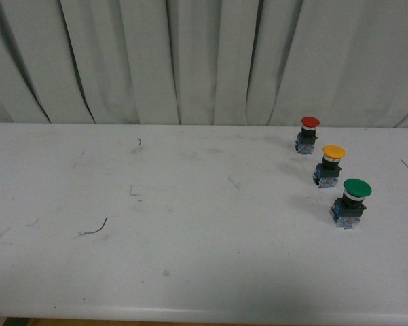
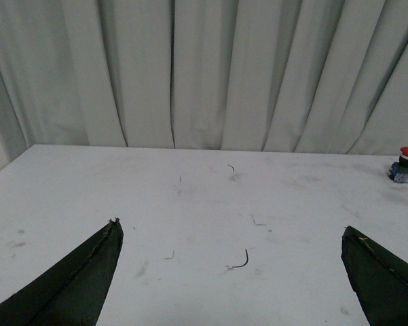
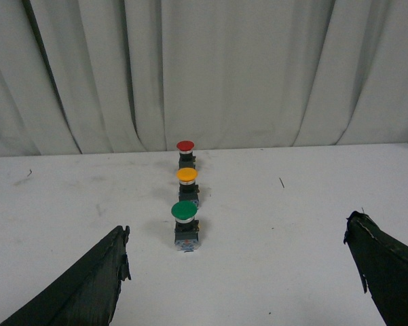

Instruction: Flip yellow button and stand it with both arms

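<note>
Both tools spread wide, holding nothing: the right tool [image 3: 237, 272] faces the upright yellow button [image 3: 187, 176]; the left tool [image 2: 231, 272] faces bare surface [image 2: 190, 217].

Three push-buttons stand upright, caps up, in a slanted row on a scuffed white worktop [image 1: 190, 272], toward three o'clock in the frame. The red-capped button [image 1: 307, 134] stands farthest back, near the pale pleated curtain [image 1: 204, 61]. The yellow button [image 1: 329, 166] stands between the other two, at roughly five o'clock from the red one. The larger green-capped button [image 1: 351, 202] stands nearest the camera. A short dark curved strand [image 1: 96, 229] lies on the surface toward eight o'clock.
</note>
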Controlling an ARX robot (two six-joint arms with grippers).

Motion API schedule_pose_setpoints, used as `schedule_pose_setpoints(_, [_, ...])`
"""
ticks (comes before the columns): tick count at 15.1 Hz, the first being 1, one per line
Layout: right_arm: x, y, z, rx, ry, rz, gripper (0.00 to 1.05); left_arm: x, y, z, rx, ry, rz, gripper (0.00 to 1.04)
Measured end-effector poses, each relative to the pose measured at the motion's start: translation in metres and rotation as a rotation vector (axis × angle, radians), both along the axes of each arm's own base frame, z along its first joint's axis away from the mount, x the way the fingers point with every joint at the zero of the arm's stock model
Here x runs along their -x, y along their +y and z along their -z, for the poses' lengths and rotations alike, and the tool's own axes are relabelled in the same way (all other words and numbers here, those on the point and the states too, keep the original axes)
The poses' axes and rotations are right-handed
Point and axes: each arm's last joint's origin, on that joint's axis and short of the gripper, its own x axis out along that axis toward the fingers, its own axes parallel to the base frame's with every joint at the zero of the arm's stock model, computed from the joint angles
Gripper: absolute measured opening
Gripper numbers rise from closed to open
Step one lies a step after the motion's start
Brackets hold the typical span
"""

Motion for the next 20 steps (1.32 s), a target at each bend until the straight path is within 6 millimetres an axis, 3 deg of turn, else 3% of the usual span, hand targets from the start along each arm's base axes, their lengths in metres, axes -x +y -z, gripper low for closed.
schedule_pose_setpoints(20, [0.0,0.0,0.0,0.0,0.0,0.0,0.98,0.0,0.0,0.0,0.0,0.0,0.0,0.98])
